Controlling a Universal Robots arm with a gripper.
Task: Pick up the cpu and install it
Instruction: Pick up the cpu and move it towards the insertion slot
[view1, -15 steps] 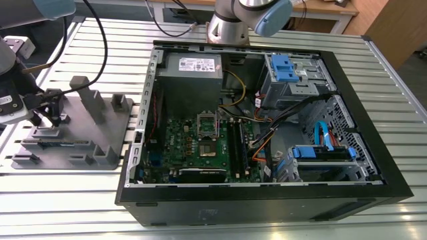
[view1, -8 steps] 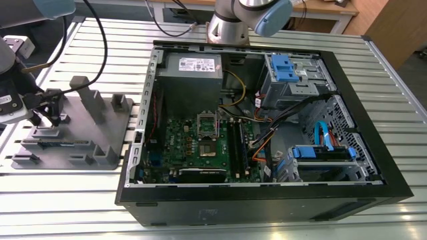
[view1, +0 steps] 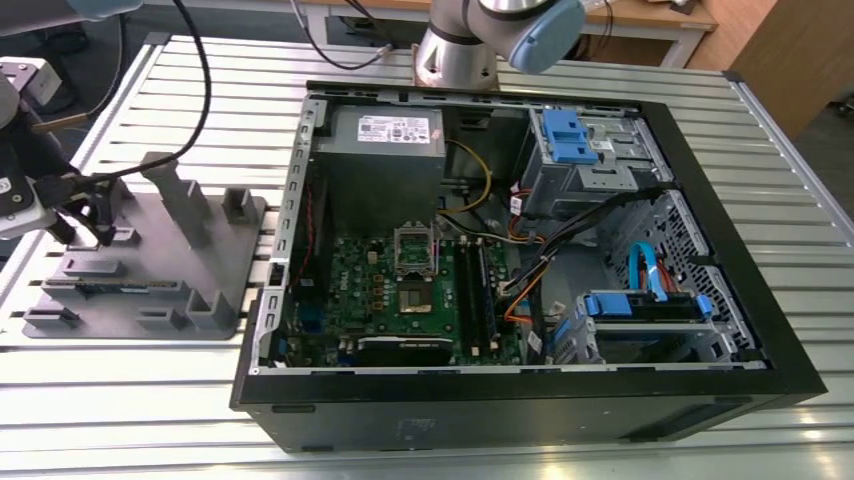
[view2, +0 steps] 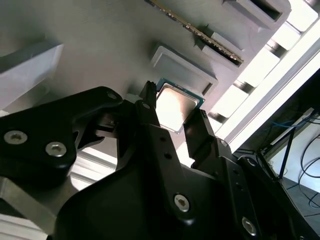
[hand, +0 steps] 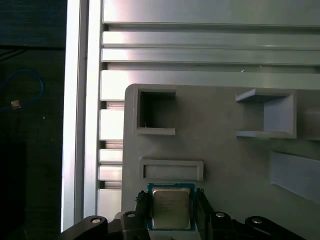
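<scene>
first wrist view: looks straight down on the cpu (hand: 171, 207), which is held between the fingertips just above the grey holder plate (hand: 225, 160), silvery top up and green rim showing.
jaws: closed, one on each flank of the cpu and gripping its edges; the gripper (hand: 171, 200) sits low over the plate.
cpu place: in the gripper, over the holder, well apart from the motherboard (view1: 400, 290) in the computer case (view1: 534, 400).
risk, uneven release: if one jaw leaves the chip first, it would likely shove it askew or tip it onto an edge.
risk, height: the chip looks thin, so a grip set too high could slip off its rim, and one set too low could scrape the plate.
risk, tilt: a crooked hold would probably stop it seating cleanly in the socket (view1: 416, 252).
second wrist view: adds a slanted look, with a raised block (view2: 182, 67) just beside the cpu that could foul a jaw.
exterior view: adds the layout, with the holder on the slatted worktop (view1: 134, 380) at the exterior view's left and the case at its right.
</scene>
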